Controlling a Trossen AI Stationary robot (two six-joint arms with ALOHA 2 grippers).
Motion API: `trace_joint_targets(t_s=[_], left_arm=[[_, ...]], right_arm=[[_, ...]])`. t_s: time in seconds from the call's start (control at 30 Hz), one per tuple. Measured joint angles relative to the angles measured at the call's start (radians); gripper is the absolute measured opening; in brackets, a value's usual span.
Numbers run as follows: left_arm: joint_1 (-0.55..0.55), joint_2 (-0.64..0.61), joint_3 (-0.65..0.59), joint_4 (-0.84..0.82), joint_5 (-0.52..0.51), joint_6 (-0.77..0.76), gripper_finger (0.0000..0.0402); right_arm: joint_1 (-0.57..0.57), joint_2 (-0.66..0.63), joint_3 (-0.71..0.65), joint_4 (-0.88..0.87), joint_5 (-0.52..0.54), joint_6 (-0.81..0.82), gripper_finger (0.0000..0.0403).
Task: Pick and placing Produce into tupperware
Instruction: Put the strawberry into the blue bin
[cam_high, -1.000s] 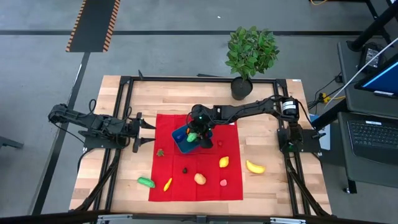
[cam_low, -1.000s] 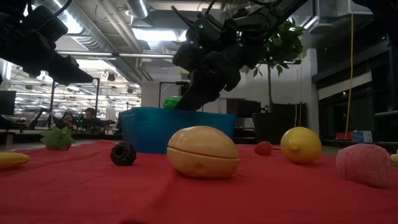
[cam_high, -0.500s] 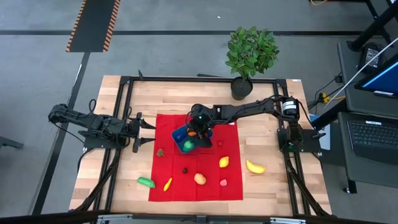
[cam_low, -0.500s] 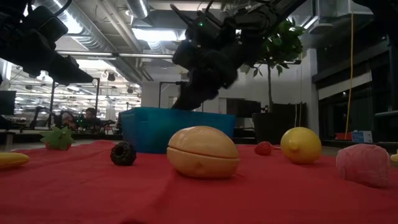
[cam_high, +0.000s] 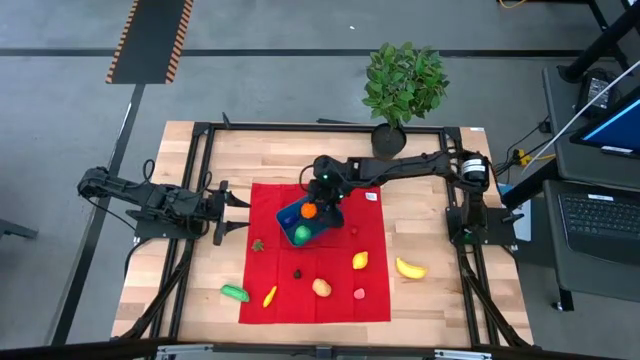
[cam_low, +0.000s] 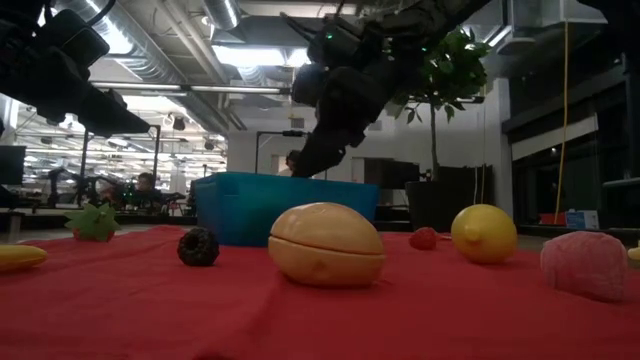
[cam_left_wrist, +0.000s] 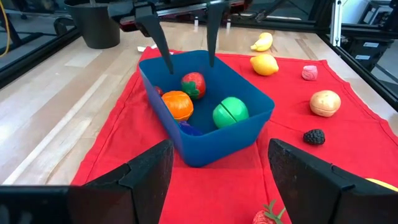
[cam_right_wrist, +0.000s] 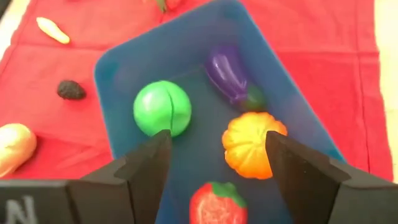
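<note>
Wooden tabletop (cam_high: 260, 160) is covered in the middle by a red cloth (cam_high: 370, 240), on which the blue tupperware (cam_high: 290, 237) sits with loose produce beyond it. Far out at the table's left edge, the left gripper (cam_high: 236, 213) is parked with fingers spread and nothing held; the tupperware lies straight ahead of it, well apart. Directly above the tupperware's far rim, the right gripper (cam_high: 322, 207) hangs with jaws released and empty. Below its fingers a green apple (cam_right_wrist: 161, 107), an eggplant (cam_right_wrist: 231, 78), an orange pumpkin (cam_right_wrist: 254, 145) and a strawberry (cam_right_wrist: 216, 203) are seen inside. Remaining pieces, such as the potato (cam_high: 321, 287) and lemon (cam_high: 360, 260), lie on the cloth nearer the table's front edge, past the tupperware from the right gripper, which is judged the nearer arm.
</note>
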Motion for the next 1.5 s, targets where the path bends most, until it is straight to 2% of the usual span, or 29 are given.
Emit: trace_joint_targets(t_s=[0.23, 0.37, 0.7, 0.87, 1.03, 1.27, 1.5], left_arm=[[0.000, 0.000, 0.000, 0.001, 0.000, 0.000, 0.0254], [0.000, 0.000, 0.000, 0.001, 0.000, 0.000, 0.0254], [0.002, 0.000, 0.000, 0.010, 0.000, 0.008, 0.0254], [0.002, 0.000, 0.000, 0.017, -0.007, 0.086, 0.0254], [0.002, 0.000, 0.000, 0.017, -0.012, 0.091, 0.0254], [0.002, 0.000, 0.000, 0.016, -0.022, 0.092, 0.0254], [0.002, 0.000, 0.000, 0.030, -0.051, 0.091, 0.0254]], right_arm=[[-0.007, -0.156, -0.185, 0.190, -0.003, 0.021, 0.0264], [-0.009, -0.301, -0.308, 0.318, -0.002, 0.022, 0.0264], [-0.012, -0.677, -0.820, 0.968, 0.004, 0.133, 0.0264], [-0.011, -0.792, -1.028, 1.220, 0.005, 0.166, 0.0264], [-0.011, -0.820, -1.145, 1.280, 0.006, 0.179, 0.0264], [0.001, -0.807, -1.173, 1.278, 0.012, 0.229, 0.0264], [0.001, -0.807, -1.172, 1.264, 0.212, 0.284, 0.0264]])
